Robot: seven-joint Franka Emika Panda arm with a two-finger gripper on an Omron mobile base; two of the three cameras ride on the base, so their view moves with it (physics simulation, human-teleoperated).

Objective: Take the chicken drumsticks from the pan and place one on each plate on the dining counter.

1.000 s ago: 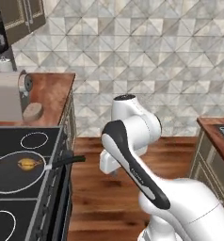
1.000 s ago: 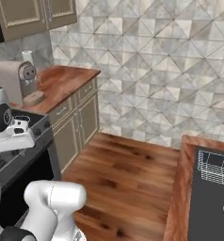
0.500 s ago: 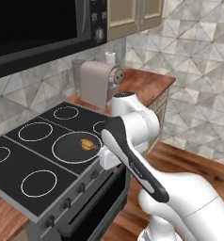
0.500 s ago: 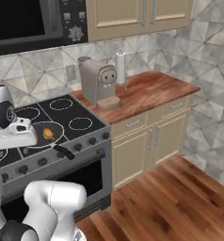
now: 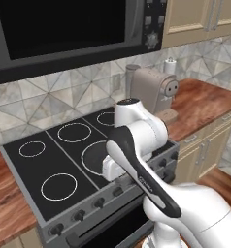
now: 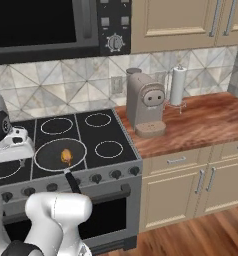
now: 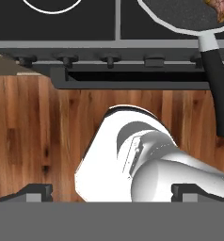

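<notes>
The dark pan (image 6: 51, 152) sits on the stove's front middle burner, its black handle (image 6: 72, 181) pointing over the stove's front edge. One golden-brown chicken drumstick (image 6: 67, 157) lies in it. In the hand view the pan (image 7: 180, 21) and drumstick (image 7: 220, 9) are at the top right, with the handle (image 7: 216, 84) running down. My gripper (image 7: 115, 194) is open and holds nothing; it hangs in front of the stove, looking down at the wood floor. In the left base view my arm covers most of the pan (image 5: 93, 157). The plates and the dining counter are out of view.
A beige coffee machine (image 6: 146, 102) and a paper towel roll (image 6: 177, 85) stand on the wood counter (image 6: 201, 120) right of the stove (image 6: 106, 150). A microwave (image 6: 41, 22) hangs above. Knobs and the oven handle (image 7: 132, 73) line the stove front.
The whole picture has swung: the base has turned and driven up to the stove, which now faces me close up. The gripper has stayed open.
</notes>
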